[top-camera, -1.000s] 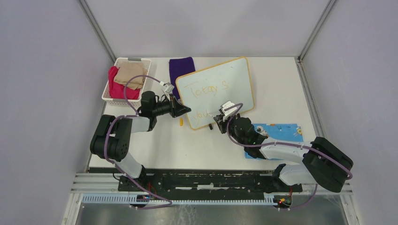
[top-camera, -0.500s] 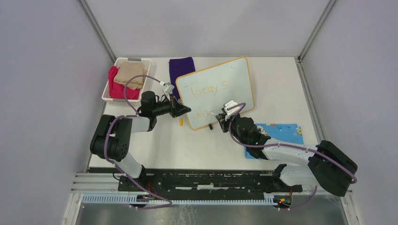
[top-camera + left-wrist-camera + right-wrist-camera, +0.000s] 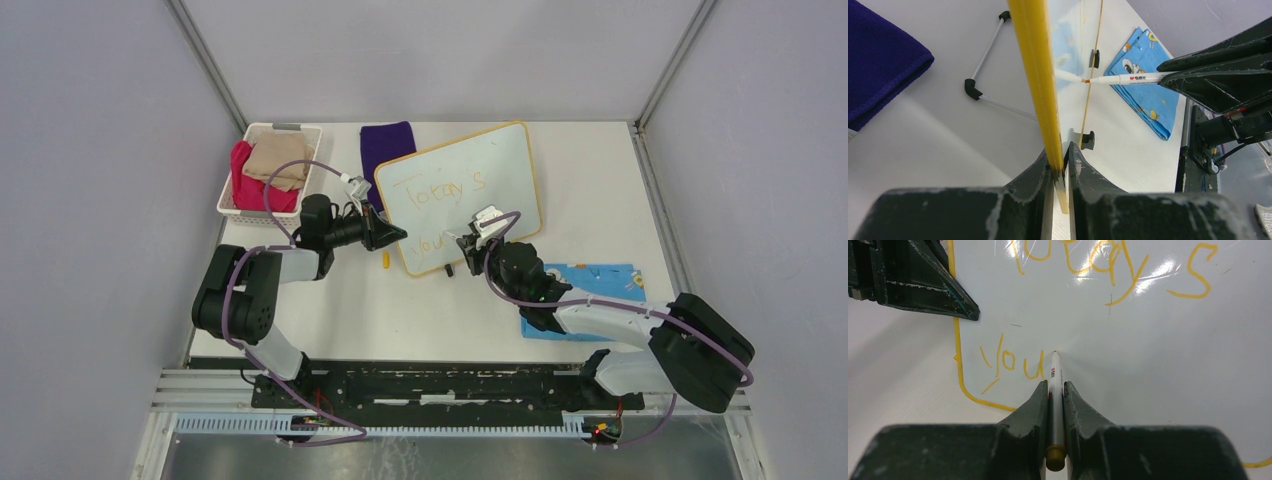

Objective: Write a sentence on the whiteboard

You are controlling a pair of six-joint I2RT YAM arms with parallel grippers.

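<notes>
Resting toward the far edge of the white tabletop [image 3: 600, 190], about midway between its sides and turned askew, the whiteboard [image 3: 500, 165] is the largest thing before me, its thin yellow-orange frame running all round. At the far left corner of the tabletop sits a white basket [image 3: 232, 205] with red and tan fabric in it. A blue cloth [image 3: 600, 275] with a cartoon print lies toward the near right, partly under my right arm, and a purple cloth [image 3: 385, 140] lies at the far edge, between the basket and the board and touching the board's far left corner. My left gripper [image 3: 1062, 150] is at the board's left edge, fingers narrow and pinched on the yellow frame, which runs up between them in the wrist view. My right gripper [image 3: 1056, 387] hangs over the board's near half, fingers closed tight on a thin white marker [image 3: 1055, 371] whose tip touches the white surface. The sentence [image 3: 440, 192] is in yellow-orange handwriting: "Today's" on the upper line and "You" below it, with the marker tip just right of the "u". A small yellow piece [image 3: 384, 262] lies on the tabletop just beside the board's near left corner; I cannot tell what it is.
</notes>
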